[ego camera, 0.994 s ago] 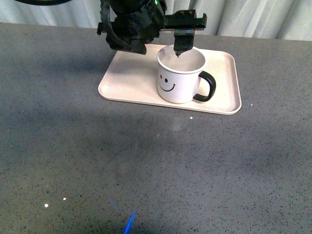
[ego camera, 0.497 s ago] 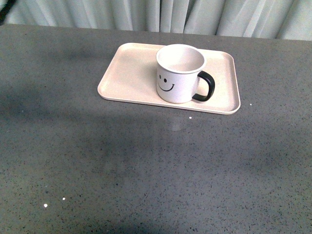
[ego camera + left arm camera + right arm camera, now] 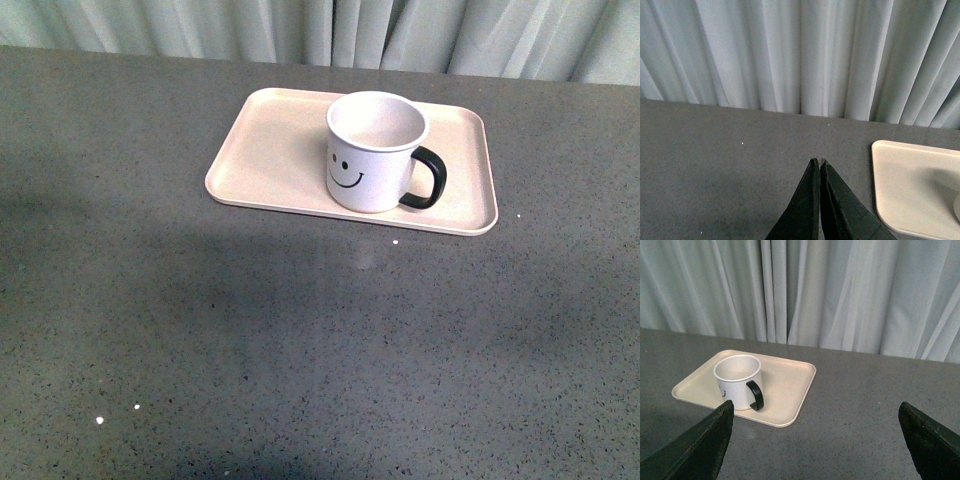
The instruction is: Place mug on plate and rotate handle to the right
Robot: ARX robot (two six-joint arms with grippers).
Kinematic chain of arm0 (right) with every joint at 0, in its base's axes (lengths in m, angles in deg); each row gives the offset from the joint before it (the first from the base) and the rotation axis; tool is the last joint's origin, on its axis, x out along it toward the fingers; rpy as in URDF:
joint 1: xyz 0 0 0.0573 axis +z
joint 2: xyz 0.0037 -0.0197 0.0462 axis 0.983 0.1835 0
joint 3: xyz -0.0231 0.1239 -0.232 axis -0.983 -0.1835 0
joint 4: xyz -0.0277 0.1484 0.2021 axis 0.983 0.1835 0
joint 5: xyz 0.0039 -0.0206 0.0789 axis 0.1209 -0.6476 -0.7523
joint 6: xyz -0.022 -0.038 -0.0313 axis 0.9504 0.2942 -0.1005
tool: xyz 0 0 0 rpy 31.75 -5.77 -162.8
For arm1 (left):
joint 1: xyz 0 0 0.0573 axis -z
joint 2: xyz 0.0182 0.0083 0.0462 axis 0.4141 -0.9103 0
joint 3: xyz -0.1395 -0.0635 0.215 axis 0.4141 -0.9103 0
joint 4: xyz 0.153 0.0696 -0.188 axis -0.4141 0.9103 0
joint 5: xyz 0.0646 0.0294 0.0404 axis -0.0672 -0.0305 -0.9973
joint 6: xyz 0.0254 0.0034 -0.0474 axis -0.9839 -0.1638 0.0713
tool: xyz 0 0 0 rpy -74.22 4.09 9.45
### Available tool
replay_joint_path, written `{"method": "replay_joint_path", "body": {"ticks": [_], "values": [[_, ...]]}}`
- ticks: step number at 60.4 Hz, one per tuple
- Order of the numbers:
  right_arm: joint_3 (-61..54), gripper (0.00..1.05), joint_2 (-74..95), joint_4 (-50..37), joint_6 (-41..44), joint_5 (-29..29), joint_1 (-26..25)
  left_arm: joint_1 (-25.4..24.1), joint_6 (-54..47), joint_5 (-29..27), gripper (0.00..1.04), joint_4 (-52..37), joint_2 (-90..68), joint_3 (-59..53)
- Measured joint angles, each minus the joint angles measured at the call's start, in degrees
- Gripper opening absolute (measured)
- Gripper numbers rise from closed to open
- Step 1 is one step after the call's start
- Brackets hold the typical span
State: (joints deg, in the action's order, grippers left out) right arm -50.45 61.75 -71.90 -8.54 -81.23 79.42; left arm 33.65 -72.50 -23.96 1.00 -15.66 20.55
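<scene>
The white mug (image 3: 373, 152) with a black smiley face stands upright on the pale pink-beige plate (image 3: 275, 150) in the front view. Its black handle (image 3: 428, 178) points right. No arm shows in the front view. The left gripper (image 3: 818, 163) is shut and empty above the grey table, with a corner of the plate (image 3: 912, 190) beside it. The right gripper (image 3: 815, 412) is open and empty, well back from the mug (image 3: 739, 381) on the plate (image 3: 790, 385).
A grey speckled tabletop (image 3: 300, 340) spreads all around the plate. Pale pleated curtains (image 3: 420, 30) hang along the table's far edge.
A second ago a black gripper hung over the mug's rim. It has withdrawn out of the front view. The mug and plate sit where they were.
</scene>
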Motion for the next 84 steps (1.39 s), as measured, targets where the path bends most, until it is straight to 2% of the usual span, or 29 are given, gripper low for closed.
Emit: {"method": "replay_joint_path", "body": {"ticks": [12,16,20,22,28,84], "values": [[0.0,0.96,0.0,0.0,0.0,0.0,0.0,-2.4,0.0,2.7,0.01,3.1,7.7,-4.8],[0.0,0.96,0.0,0.0,0.0,0.0,0.0,-3.3,0.0,3.4,0.01,0.7,8.5,-7.6],[0.0,0.96,0.0,0.0,0.0,0.0,0.0,-4.4,0.0,4.5,0.01,3.6,12.2,-9.5],[0.0,0.96,0.0,0.0,0.0,0.0,0.0,-6.5,-0.1,7.9,0.01,5.4,14.8,-10.0],[0.0,0.96,0.0,0.0,0.0,0.0,0.0,-8.8,-0.1,8.6,0.01,9.2,19.7,-10.8],[0.0,0.96,0.0,0.0,0.0,0.0,0.0,-9.0,-0.2,9.0,0.01,40.7,54.2,-12.3]]}}
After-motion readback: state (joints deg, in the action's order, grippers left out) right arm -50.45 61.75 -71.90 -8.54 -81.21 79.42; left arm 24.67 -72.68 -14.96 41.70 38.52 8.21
